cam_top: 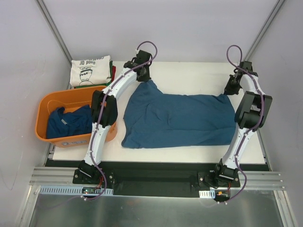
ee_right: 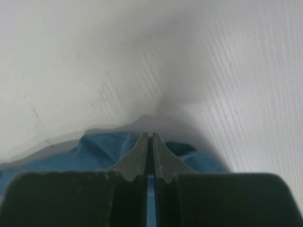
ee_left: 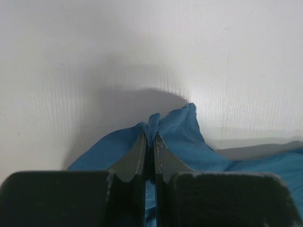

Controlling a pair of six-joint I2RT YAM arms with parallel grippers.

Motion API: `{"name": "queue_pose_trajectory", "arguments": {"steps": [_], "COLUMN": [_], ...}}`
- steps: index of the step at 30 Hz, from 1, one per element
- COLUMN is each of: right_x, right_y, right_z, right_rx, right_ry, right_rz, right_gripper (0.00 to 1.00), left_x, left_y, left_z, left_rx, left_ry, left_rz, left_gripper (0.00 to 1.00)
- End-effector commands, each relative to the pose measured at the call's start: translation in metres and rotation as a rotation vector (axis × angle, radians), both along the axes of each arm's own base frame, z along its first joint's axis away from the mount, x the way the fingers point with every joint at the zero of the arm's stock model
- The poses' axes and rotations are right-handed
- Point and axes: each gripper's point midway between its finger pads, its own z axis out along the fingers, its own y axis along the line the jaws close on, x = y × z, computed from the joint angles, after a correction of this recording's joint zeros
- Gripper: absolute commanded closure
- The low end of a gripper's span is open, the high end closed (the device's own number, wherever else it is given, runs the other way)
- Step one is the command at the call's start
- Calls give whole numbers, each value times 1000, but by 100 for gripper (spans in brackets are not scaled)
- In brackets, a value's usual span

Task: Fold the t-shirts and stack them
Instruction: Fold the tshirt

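Note:
A dark blue t-shirt (cam_top: pixel 180 118) lies spread across the white table (cam_top: pixel 189 71). My left gripper (cam_top: pixel 143 78) is shut on its far left corner. In the left wrist view the cloth (ee_left: pixel 184 137) bunches up between the closed fingertips of that gripper (ee_left: pixel 149 137). My right gripper (cam_top: pixel 230 90) is shut on the far right corner, which is drawn up into a point. In the right wrist view blue cloth (ee_right: pixel 102 149) shows round and between the closed jaws of the gripper (ee_right: pixel 149 136). A folded cream t-shirt (cam_top: pixel 90 70) with a dark print lies at the far left.
An orange tub (cam_top: pixel 43 108) stands at the left edge of the table with another dark blue t-shirt (cam_top: pixel 68 122) inside. Green and red folded cloth edges (cam_top: pixel 112 71) peek out beside the cream shirt. Grey walls close in the back and both sides.

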Motion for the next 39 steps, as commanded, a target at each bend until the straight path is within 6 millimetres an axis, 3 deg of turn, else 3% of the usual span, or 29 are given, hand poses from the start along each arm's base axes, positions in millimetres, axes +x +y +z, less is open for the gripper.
{"name": "queue_pose_trajectory", "arguments": {"steps": [1, 2, 4, 5, 7, 8, 10, 14, 19, 23, 39], "right_x": [-8, -12, -30, -35, -46, -57, -67, -94, -116, -130, -168], "right_y": [13, 14, 19, 20, 21, 22, 22, 28, 18, 6, -21], "right_z": [56, 67, 57, 65, 66, 65, 74, 71, 77, 78, 64], "right_rx": [22, 18, 30, 25, 16, 12, -2, 0, -67, -101, -126], "right_ry": [-139, -164, -132, -151, -147, -138, -152, -122, -96, -71, 26], "right_rz": [46, 48, 45, 46, 37, 31, 16, 16, -24, -62, -145], "right_gripper": [99, 99, 99, 99, 99, 99, 99, 99, 99, 99, 99], "left_x": [-23, -28, -42, -48, -63, -67, -83, -115, -147, -175, -227], "left_y": [-8, -7, -11, -12, -16, -14, -16, -3, 2, 6, 27], "left_z": [48, 48, 46, 55, 48, 59, 50, 51, 55, 42, 33], "left_rx": [-1, 3, 7, 3, 19, 26, 46, 62, 34, 32, 11], "left_ry": [-75, -71, -57, -70, -52, -77, -58, -65, -76, -47, -38], "left_rz": [-20, -18, -26, -28, -43, -32, -36, -11, -8, -17, 5], "left_gripper": [100, 100, 100, 100, 100, 100, 100, 100, 100, 100, 100]}}
